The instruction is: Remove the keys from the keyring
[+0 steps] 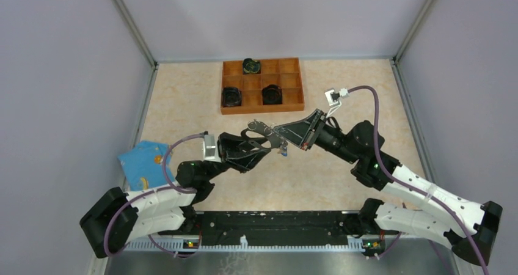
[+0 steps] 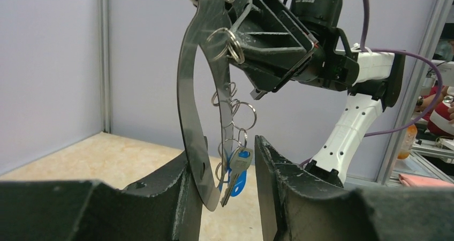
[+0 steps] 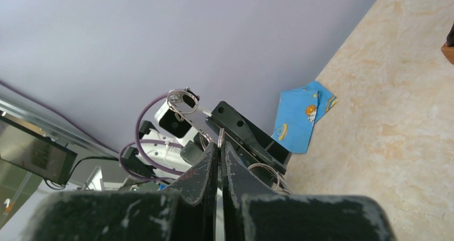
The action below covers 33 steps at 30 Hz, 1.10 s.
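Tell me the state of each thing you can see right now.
keyring, lifted off the table
key, hanging from the keyring
right gripper, shut on the keyring
left gripper, open near the key
blue packet, lying on the table

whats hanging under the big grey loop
A chain of small silver rings hangs off the keyring, ending in the blue-headed keys beyond the left gripper's fingertips. The loop's rim covers part of the blue head, so how many keys there are is unclear.
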{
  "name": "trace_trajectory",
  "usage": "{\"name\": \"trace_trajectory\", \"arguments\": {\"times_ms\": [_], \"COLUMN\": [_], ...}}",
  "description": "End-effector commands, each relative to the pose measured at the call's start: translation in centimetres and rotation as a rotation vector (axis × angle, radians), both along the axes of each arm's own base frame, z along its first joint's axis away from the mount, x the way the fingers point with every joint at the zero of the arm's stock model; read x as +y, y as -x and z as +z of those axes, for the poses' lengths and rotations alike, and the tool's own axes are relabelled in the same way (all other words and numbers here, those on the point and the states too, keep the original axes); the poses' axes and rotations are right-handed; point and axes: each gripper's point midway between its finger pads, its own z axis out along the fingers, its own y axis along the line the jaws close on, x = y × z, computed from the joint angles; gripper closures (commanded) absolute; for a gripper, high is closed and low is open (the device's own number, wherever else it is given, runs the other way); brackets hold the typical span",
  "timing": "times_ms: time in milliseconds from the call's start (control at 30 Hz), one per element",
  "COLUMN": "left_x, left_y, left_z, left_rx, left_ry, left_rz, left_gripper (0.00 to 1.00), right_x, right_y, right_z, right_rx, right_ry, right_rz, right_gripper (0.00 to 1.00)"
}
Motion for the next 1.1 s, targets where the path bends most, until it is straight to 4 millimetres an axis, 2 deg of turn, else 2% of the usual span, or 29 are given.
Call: {"name": "trace_trajectory", "arguments": {"times_ms": [0,400,733,933,1067], "left_x": [1.7,1.9,2.4,2.2,2.0], "left_y": [1.5,1.4,2.3,2.5,2.2], "left_z": [3.6,4.2,5.9,6.0,5.9], "left_rx": [-0.106,-0.083,-0.109,-0.111,-0.098], "left_ry": [0.157,0.217,0.256,0.253,0.252], "left_rz": [0.0,-0.018,-0.051,-0.069,-0.066], "left_gripper": [0.56,0.61,0.62,0.63,0.69], "right_x": [-1.1,-0.8,-0.8,-0.8,-0.8], "right_y": [0.4,0.1,-0.2,-0.3,-0.3], "right_z": [3.0,2.1,0.5,0.2,0.0], "right_rx": [-0.042,-0.021,0.01,0.013,0.016], "right_ry": [-0.122,-0.117,-0.108,-0.106,-0.104], "right_rz": [-0.02,-0.034,-0.054,-0.055,-0.055], "right_gripper": [1.0,1.0,1.0,1.0,1.0]}}
